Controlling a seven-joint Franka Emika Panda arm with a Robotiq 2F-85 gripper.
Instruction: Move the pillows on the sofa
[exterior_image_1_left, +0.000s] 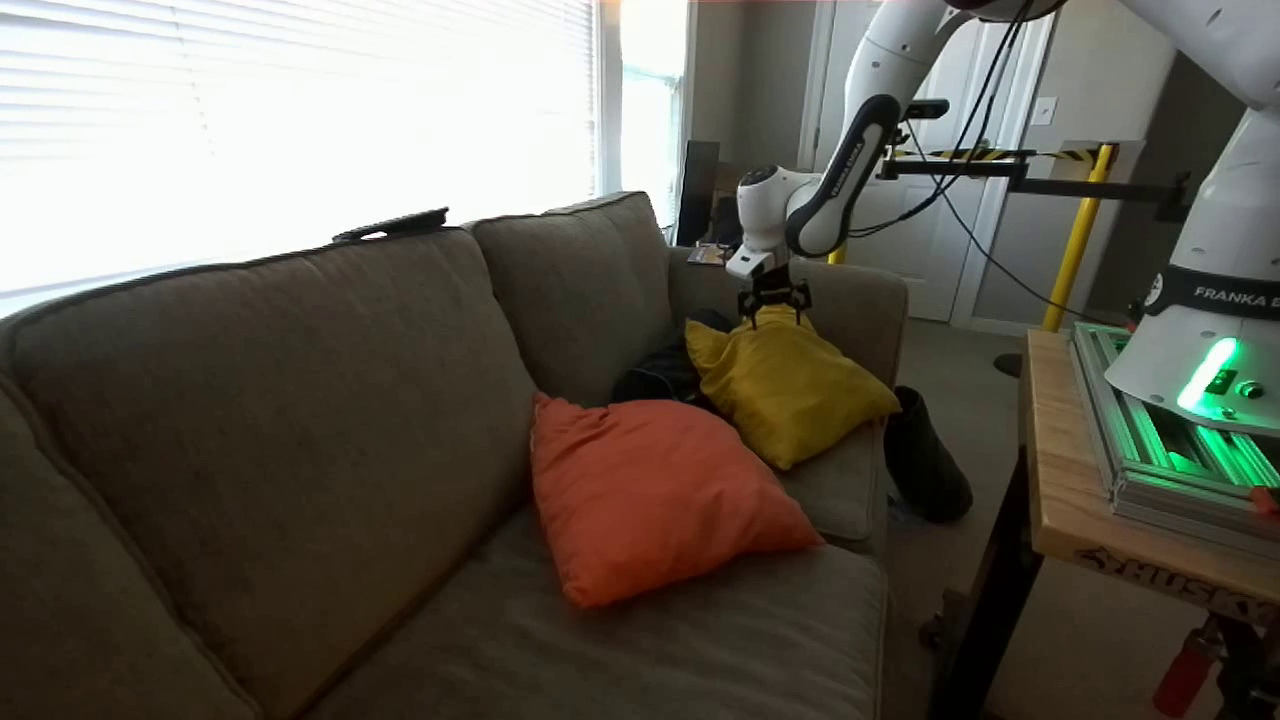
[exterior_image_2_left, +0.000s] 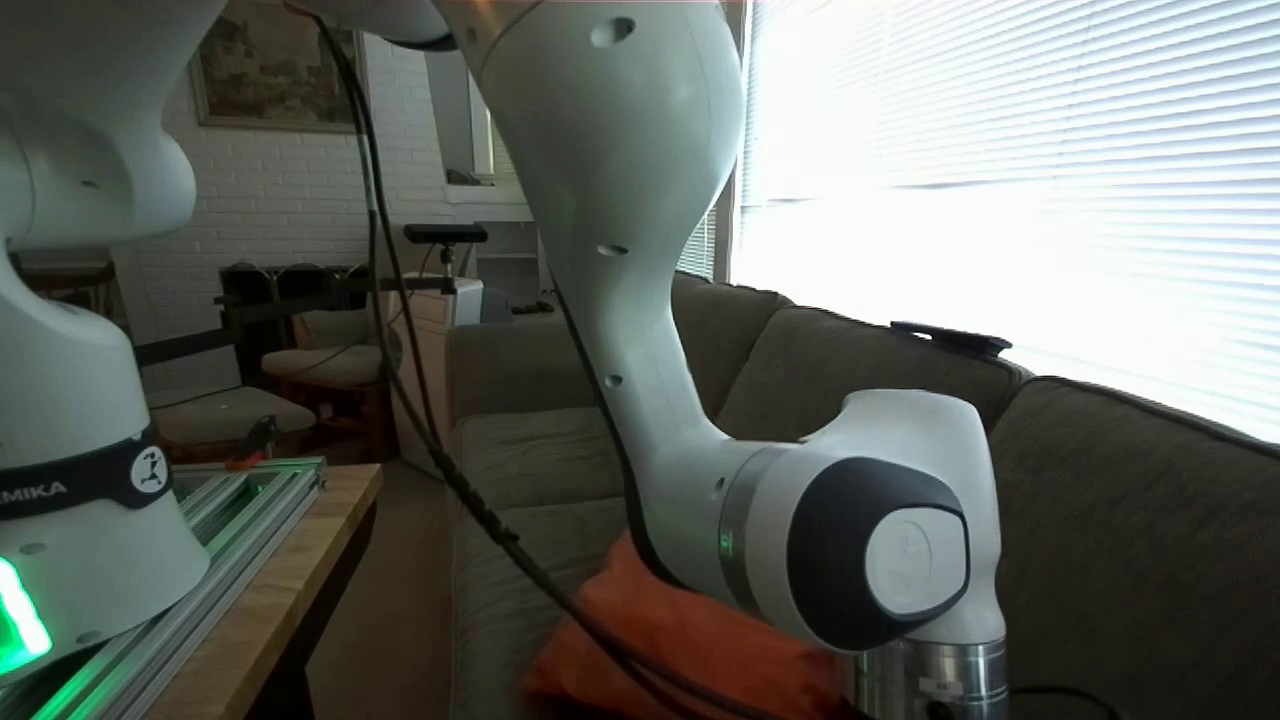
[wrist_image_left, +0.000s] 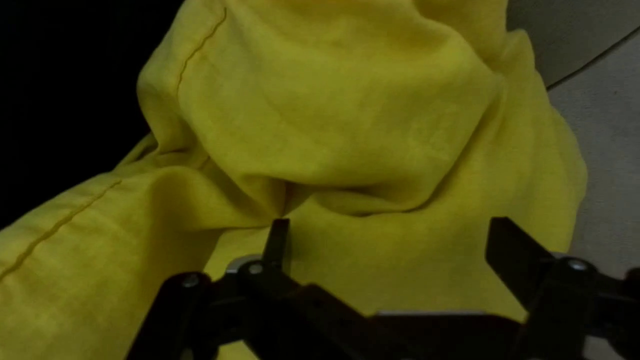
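The jaws stand well spread across the lower half of the wrist view, with no cloth visibly pinched between them; whether they touch fabric, I cannot tell. Below the gripper (wrist_image_left: 391, 222) lies the yellow pillow (wrist_image_left: 345, 115), filling the middle of that frame. The coming move turns on how they line up: in an exterior view the jaws sit over the pillow's upper end, while most of its bulk slopes away toward the lower right. So a grip here would probably take a fold at that end, needing depth more than sideways reach. Against the pillow's left side there is something dark (exterior_image_1_left: 655, 375), hard to identify. Farther off, the orange pillow (exterior_image_1_left: 665, 495) lies at lower centre on the sofa (exterior_image_1_left: 700, 645). Farthest, toward the upper left, a flat black thing (exterior_image_1_left: 400, 223) rests atop a back cushion (exterior_image_1_left: 270, 400).
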